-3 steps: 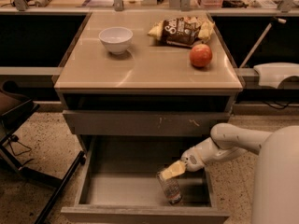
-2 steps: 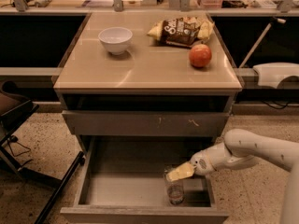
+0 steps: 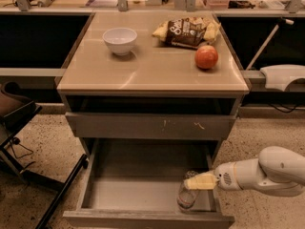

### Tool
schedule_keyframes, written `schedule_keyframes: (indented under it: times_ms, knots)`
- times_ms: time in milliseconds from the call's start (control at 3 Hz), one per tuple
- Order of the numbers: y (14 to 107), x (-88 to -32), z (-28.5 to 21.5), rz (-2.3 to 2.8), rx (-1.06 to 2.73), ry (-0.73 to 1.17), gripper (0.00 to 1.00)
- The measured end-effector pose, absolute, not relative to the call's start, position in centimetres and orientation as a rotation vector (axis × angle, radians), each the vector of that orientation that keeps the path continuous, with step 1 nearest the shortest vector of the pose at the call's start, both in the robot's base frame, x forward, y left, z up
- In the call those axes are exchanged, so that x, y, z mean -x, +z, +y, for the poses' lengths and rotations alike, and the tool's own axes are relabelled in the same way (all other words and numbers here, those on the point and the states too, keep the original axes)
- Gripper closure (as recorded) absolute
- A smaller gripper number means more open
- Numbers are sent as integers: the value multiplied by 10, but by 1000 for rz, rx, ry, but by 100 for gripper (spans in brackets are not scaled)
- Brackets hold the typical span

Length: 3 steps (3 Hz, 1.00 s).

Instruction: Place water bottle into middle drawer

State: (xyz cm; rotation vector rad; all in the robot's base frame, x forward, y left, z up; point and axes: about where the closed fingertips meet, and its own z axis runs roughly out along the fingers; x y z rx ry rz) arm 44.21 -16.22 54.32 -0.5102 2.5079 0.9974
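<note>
we see the water bottle (image 3: 187,198) upright, seemingly resting on the floor of the open middle drawer (image 3: 128,194), in its front right corner, so we judge the placing nearly done. the gripper (image 3: 199,181) sits at the bottle's top, reaching in from the right, and it still clasps the bottle. what is left, we think, is to free the bottle and pull the gripper clear.

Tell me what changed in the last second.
The arm pulled back to the right, taking the claw toward the right wall of the open drawer. The claw now sits at the top of the bottle, which stands near the front right corner, nudged slightly right. The bottle has not been let go yet. The bowl, chip bag and apple stayed put.
</note>
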Motion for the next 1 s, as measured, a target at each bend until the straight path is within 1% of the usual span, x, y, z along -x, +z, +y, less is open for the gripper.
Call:
schedule_keyframes:
  times_ms: [333, 667, 1000]
  knots:
    - [543, -442, -162, 2508, 510, 997, 100]
    - [543, -442, -162, 2508, 510, 997, 81]
    - [543, -442, -162, 2508, 510, 997, 58]
